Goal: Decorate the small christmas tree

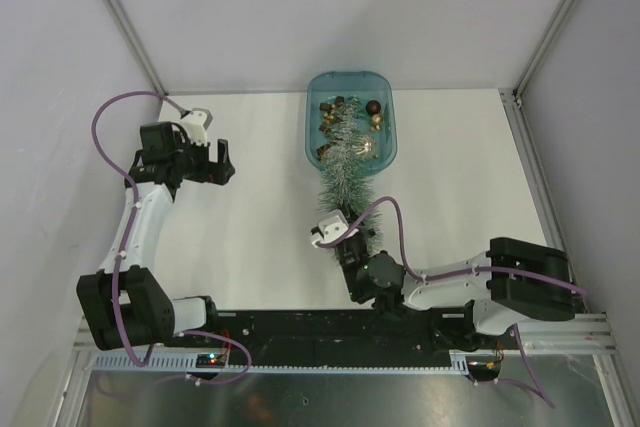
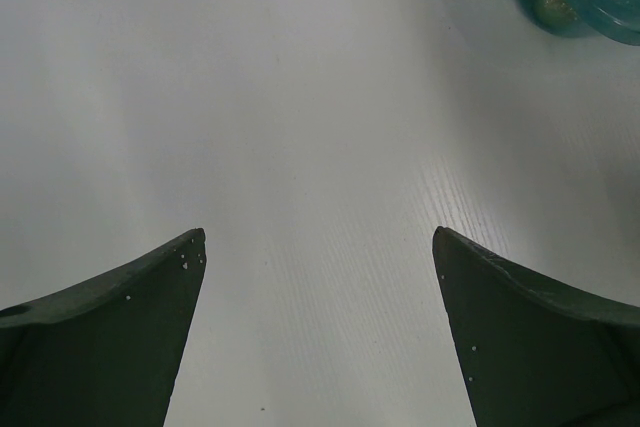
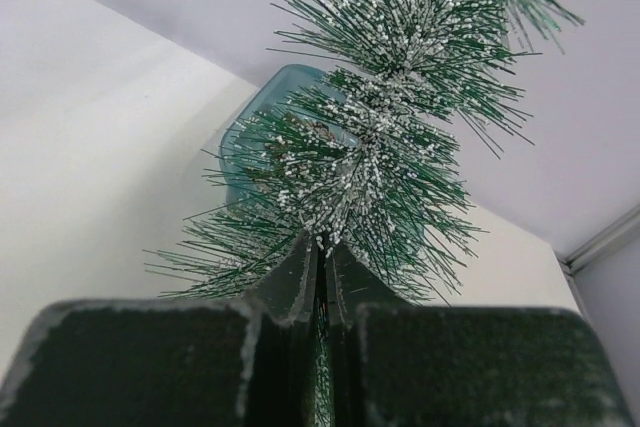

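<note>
The small christmas tree (image 1: 345, 175), a frosted-green bristly cone, stretches from the blue tray (image 1: 387, 137) toward the near side of the table. Its far part overlaps the tray. My right gripper (image 1: 348, 219) is shut on the tree's near end. In the right wrist view the jaws are pressed together on the tree (image 3: 385, 162), with bristles caught between them and the cone rising beyond the right gripper (image 3: 322, 252). No wooden base shows. At the far left my left gripper (image 1: 224, 163) is wide open over bare table; its left gripper (image 2: 320, 237) holds nothing.
Several small gold and brown ornaments (image 1: 352, 109) lie in the tray. The tray's corner (image 2: 580, 7) shows at the top right of the left wrist view. White walls with metal posts close in the table at the back and sides.
</note>
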{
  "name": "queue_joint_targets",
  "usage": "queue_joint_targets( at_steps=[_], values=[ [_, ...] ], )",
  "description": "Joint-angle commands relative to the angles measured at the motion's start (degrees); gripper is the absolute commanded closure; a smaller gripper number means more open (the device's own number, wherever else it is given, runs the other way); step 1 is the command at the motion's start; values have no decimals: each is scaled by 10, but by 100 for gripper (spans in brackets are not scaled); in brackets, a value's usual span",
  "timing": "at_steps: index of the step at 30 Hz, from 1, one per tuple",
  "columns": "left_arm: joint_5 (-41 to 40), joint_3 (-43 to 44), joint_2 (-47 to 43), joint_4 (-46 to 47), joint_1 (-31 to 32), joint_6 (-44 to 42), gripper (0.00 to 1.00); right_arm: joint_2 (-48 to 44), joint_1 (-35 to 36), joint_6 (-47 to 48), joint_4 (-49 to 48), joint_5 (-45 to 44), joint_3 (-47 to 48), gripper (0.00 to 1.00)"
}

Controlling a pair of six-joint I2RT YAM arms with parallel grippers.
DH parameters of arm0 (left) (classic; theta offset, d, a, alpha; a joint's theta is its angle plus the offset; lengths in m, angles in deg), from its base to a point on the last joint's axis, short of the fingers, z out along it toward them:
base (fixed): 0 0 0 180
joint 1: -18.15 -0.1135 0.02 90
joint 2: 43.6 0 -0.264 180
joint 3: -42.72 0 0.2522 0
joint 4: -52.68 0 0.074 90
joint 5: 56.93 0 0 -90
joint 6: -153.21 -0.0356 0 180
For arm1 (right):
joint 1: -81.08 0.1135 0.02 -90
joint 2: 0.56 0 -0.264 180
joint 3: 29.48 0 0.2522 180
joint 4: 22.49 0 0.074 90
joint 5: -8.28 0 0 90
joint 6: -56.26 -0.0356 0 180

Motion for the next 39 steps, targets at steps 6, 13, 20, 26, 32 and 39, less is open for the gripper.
queue_joint_targets(
  at_steps=[6, 13, 20, 26, 32, 39],
  values=[
    [9, 22, -6, 3, 6, -9, 0, 29, 19, 5, -196, -23, 18, 99],
    [9, 29, -13, -1, 9, -17, 0, 47, 59, -11, -197, -80, 3, 69],
    [9, 25, -24, -7, 12, -19, 0, 26, 86, -38, -197, -123, -13, 53],
    [8, 26, -35, -10, 19, -20, 0, -22, 96, -39, -196, -124, -22, 47],
    [4, 29, -38, -12, 33, -19, 0, -66, 132, -12, -196, -141, -31, 22],
    [-8, 39, -23, -13, 65, -13, 0, -139, 186, 26, -197, -166, -39, 12]
  ],
)
